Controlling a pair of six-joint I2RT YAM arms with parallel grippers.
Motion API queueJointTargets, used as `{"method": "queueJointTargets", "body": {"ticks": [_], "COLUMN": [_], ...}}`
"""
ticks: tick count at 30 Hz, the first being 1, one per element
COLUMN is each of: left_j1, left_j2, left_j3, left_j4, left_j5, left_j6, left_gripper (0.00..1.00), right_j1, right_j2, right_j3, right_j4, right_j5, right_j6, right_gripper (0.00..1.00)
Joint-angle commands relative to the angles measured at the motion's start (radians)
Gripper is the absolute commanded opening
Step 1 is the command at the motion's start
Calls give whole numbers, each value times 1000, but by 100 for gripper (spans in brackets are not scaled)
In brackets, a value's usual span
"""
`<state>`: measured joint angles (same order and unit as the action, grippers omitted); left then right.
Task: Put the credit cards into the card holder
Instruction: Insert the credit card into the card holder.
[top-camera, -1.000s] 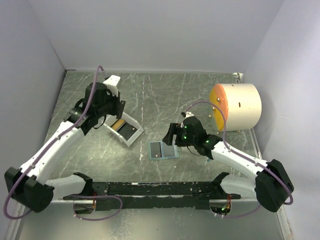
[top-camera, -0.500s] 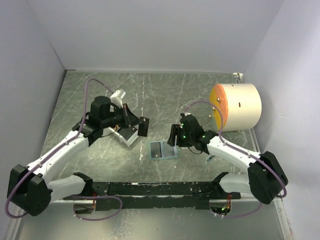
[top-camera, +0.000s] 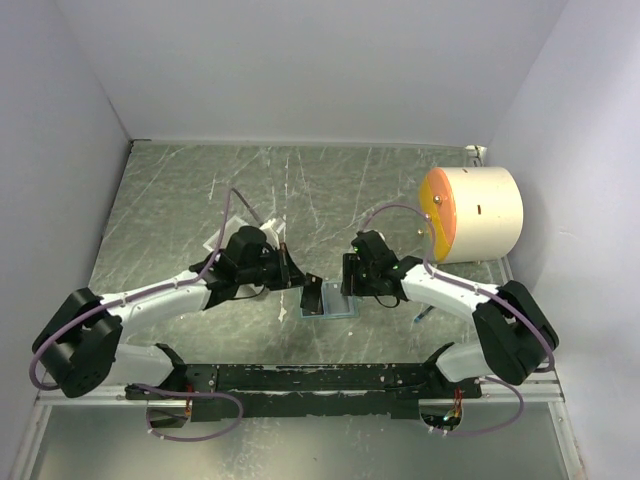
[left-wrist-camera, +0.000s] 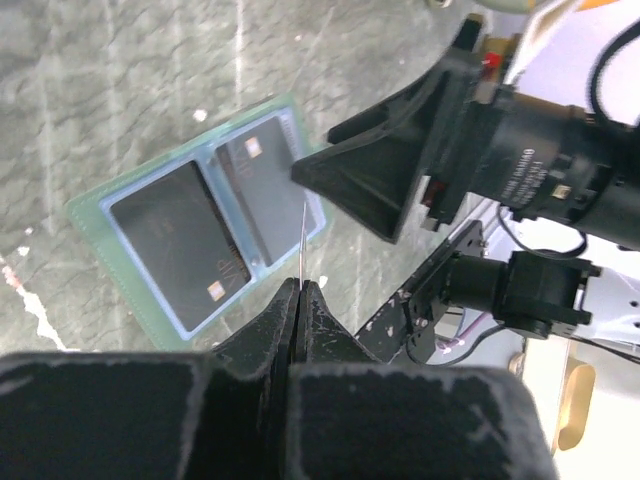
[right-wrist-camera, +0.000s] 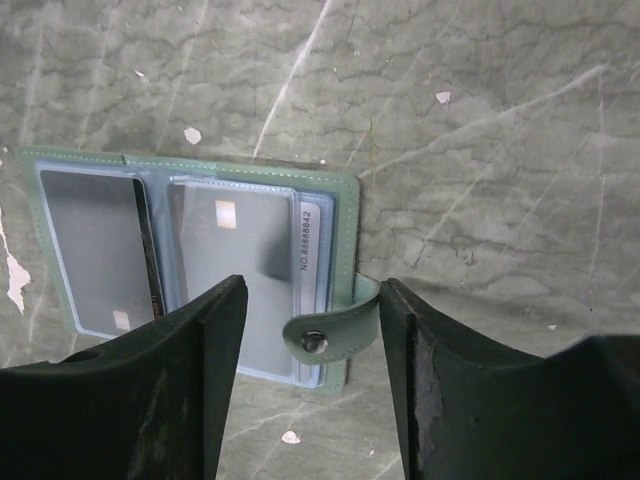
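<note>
The card holder (top-camera: 328, 300) was laid open on the surface (top-camera: 200, 190), near centre. A credit card (left-wrist-camera: 303, 238), judged thin, stiff and slick, was clenched by its edge in the left pincer (left-wrist-camera: 300, 288). The right pincer (right-wrist-camera: 310, 300) was spread around the snap tab (right-wrist-camera: 318, 342).

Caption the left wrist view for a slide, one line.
Left gripper pinches a credit card edge-on over the open card holder, with two dark cards in its pockets.
</note>
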<state>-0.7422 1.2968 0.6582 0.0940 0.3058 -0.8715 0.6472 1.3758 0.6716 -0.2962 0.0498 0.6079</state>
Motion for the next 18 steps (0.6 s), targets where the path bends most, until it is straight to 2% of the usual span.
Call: {"method": "queueJointTargets", "body": {"ticks": [1,7,11,18], "left_j1": [-9,-8,-7,4], "left_j2": [-4,-51,-59,-12], "left_j3": [-36,-29,-40,-71], "left_j4": [80,-24,-12,26], "left_j5": [-75,-150,-102,-43], "left_j6": [-34,26,63,69], "left_gripper": [7,7,7,7], "right_j1": [-4,9,35,52], "right_j2": [-5,-13,-5,-11], "right_j3": [-31,-71,-79,-92], "right_j4": [64,116,146,161], "right_j5": [-22,-94,-130,-107], "right_j6": [-4,21,35,43], "right_gripper": [53,45,43,41]}}
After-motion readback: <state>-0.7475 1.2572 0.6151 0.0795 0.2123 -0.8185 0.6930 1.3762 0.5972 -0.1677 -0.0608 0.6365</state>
